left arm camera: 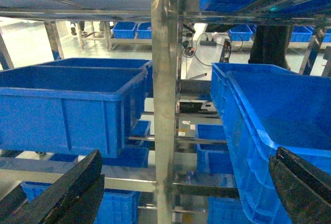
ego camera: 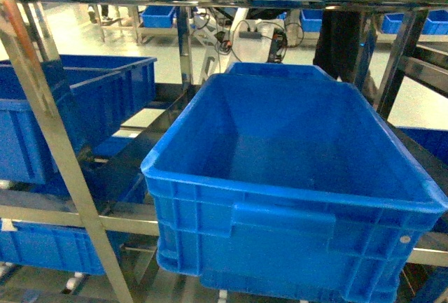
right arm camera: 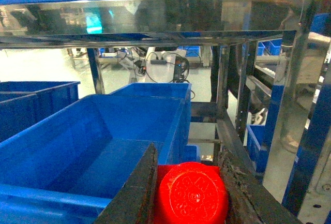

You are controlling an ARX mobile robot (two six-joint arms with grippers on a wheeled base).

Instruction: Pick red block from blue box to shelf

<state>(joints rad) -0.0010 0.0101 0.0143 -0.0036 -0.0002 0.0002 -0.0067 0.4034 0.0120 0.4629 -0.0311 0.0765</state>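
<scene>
Fingers [right arm camera: 135, 193] of the right gripper [right arm camera: 190, 193] clamped the red block [right arm camera: 191, 195], holding it in front of a royal-blue crate [right arm camera: 93, 146] on the steel shelf [right arm camera: 155, 17]. The left gripper [left arm camera: 176, 193] stood wide apart, holding nothing.

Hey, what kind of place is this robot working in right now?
Probably a warehouse or factory storage area. Shiny stainless-steel racks hold rows of ribbed royal-blue plastic crates, with more racks and crates across a pale glossy floor. The right gripper holds a glossy red plastic block.
</scene>
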